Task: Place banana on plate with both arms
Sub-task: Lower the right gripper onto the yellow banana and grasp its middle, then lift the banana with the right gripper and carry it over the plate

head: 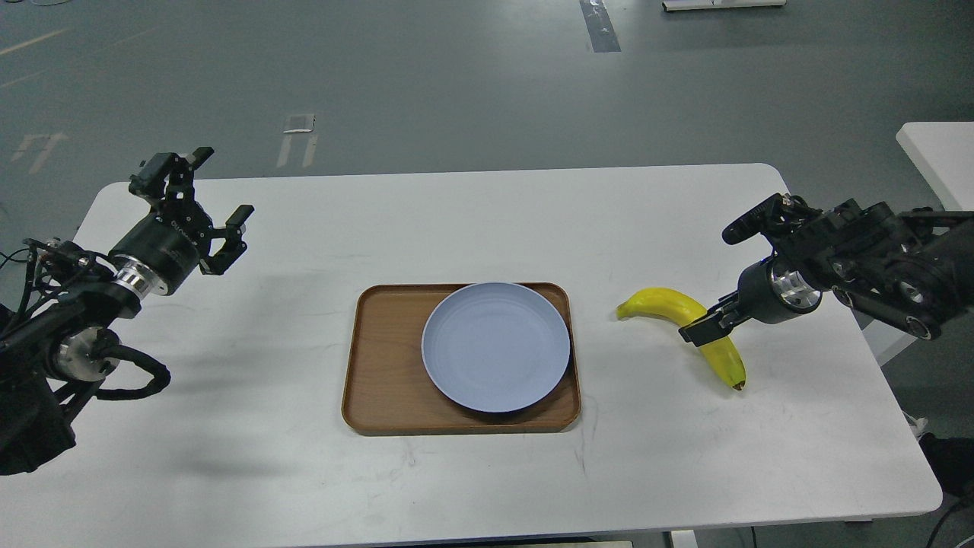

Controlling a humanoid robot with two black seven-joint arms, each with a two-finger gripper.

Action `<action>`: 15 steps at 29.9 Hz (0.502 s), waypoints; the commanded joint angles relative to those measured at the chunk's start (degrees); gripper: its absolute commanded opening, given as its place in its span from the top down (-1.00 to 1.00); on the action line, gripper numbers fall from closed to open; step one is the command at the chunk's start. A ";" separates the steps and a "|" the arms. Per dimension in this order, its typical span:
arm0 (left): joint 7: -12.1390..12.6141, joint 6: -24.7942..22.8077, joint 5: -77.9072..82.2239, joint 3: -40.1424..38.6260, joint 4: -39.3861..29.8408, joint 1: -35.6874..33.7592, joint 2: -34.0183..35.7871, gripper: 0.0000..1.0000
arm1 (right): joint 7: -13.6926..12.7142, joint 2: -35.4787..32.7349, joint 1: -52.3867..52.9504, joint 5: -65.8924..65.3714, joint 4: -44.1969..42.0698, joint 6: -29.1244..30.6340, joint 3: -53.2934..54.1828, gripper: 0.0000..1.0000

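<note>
The yellow banana (670,304) lies on the white table (487,221), right of the tray, its dark tip toward the front. My right gripper (704,327) comes in from the right and sits at the banana's bend, with a dark finger across it. I cannot tell whether the jaws are clamped on it. The pale blue-grey plate (495,346) rests on the right part of the tray and holds nothing. My left gripper (221,186) is open and empty, held above the table's far left, well away from the plate.
The brown wood-grain tray (380,365) sits at the middle front of the table. A second white table's corner (940,152) stands at the far right. Grey floor lies beyond the far edge.
</note>
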 commanded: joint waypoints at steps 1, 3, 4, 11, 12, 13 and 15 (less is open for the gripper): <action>0.00 0.00 -0.02 0.00 0.00 0.00 0.07 -0.95 | 0.00 0.16 -0.02 0.05 0.01 -0.03 -1.00 0.26; 0.00 0.00 -0.02 0.00 0.00 0.00 0.07 -0.96 | 0.00 0.16 -0.02 0.05 0.01 -0.03 -1.09 0.75; 0.00 0.00 -0.02 0.00 0.00 0.00 0.07 -0.96 | 0.00 0.16 -0.02 0.05 0.01 -0.03 -1.09 0.81; 0.00 0.00 -0.02 0.00 0.00 0.00 0.15 -0.96 | 0.00 -1.59 3.04 0.31 1.23 -0.03 -0.92 1.00; 0.00 0.00 -0.02 0.00 0.00 -0.08 0.15 -0.96 | 0.00 -2.03 3.93 0.49 1.67 -0.03 -0.74 1.00; 0.00 0.00 -0.02 -0.09 0.00 -0.17 0.15 -0.96 | 0.00 -2.47 4.81 0.75 2.20 -0.03 -0.65 1.00; 0.00 0.00 -0.02 0.00 0.00 -0.35 0.15 -0.96 | 0.00 -2.91 9.01 1.19 5.00 -0.03 -0.65 1.00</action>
